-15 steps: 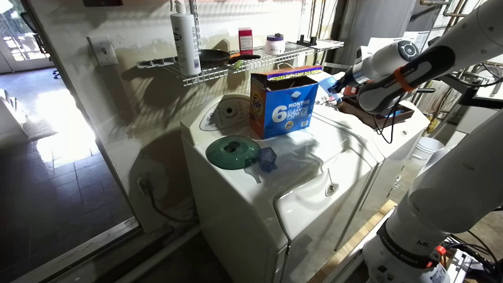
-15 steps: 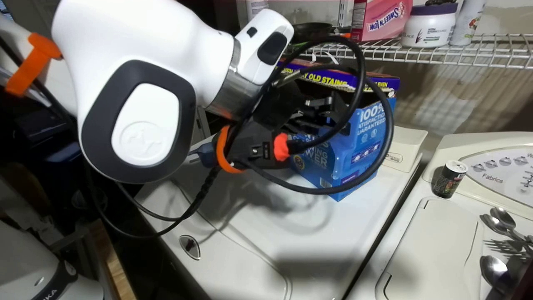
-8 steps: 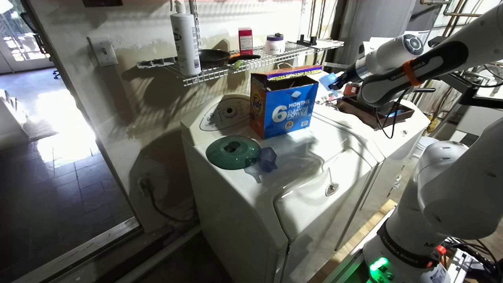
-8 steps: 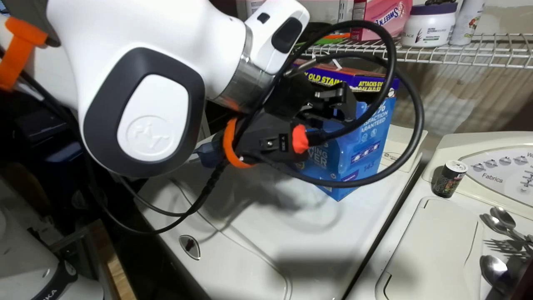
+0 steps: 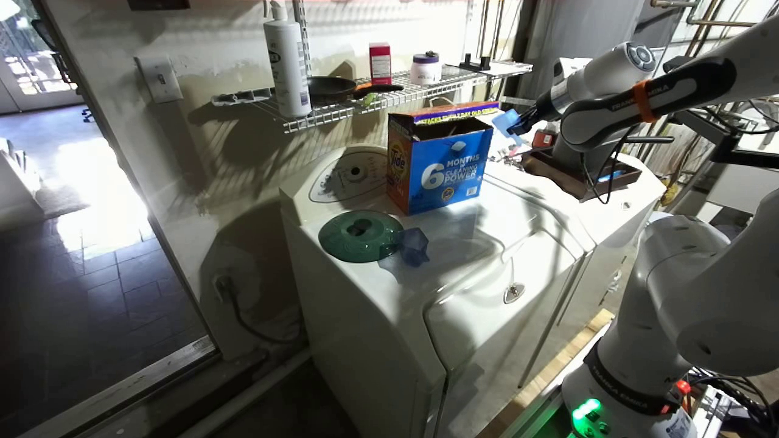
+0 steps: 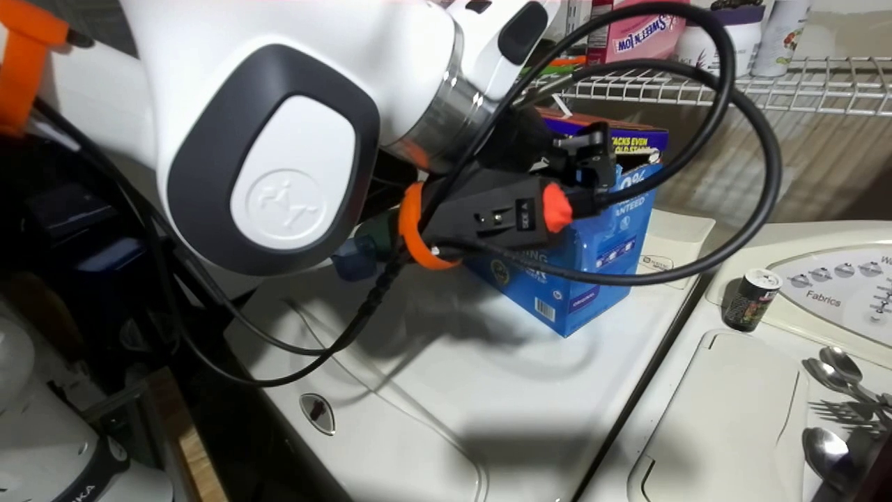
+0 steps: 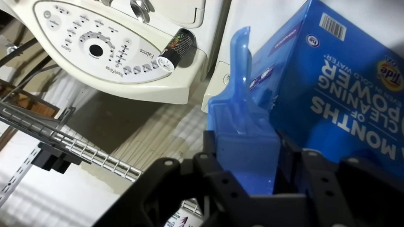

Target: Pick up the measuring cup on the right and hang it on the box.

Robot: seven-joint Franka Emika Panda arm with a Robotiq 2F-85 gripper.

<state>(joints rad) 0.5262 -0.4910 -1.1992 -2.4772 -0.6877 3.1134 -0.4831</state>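
Note:
A translucent blue measuring cup (image 7: 244, 151) is between the black fingers of my gripper (image 7: 247, 146), which is shut on its body. Its handle points away from the fingers, up in the wrist view. In an exterior view the held cup (image 5: 505, 123) is in the air beside the right top edge of the blue Tide box (image 5: 450, 170). The box stands upright with its top open; it also shows in the wrist view (image 7: 341, 85). Another blue measuring cup (image 5: 414, 247) lies by the green lid. In an exterior view the gripper (image 6: 592, 160) largely hides the held cup.
The green lid (image 5: 359, 236) lies on the white machine top. A wire shelf (image 5: 341, 115) with a pan, bottle and jars hangs above and behind the box. A small can (image 6: 752, 300), spoons and forks (image 6: 843, 404), and a brown tray (image 5: 608, 182) sit on the neighbouring machine.
My gripper has carried the cup slightly up and nearer the box's top edge. The arm has moved right in an exterior view. A green light now shows at the robot base. The box has not moved.

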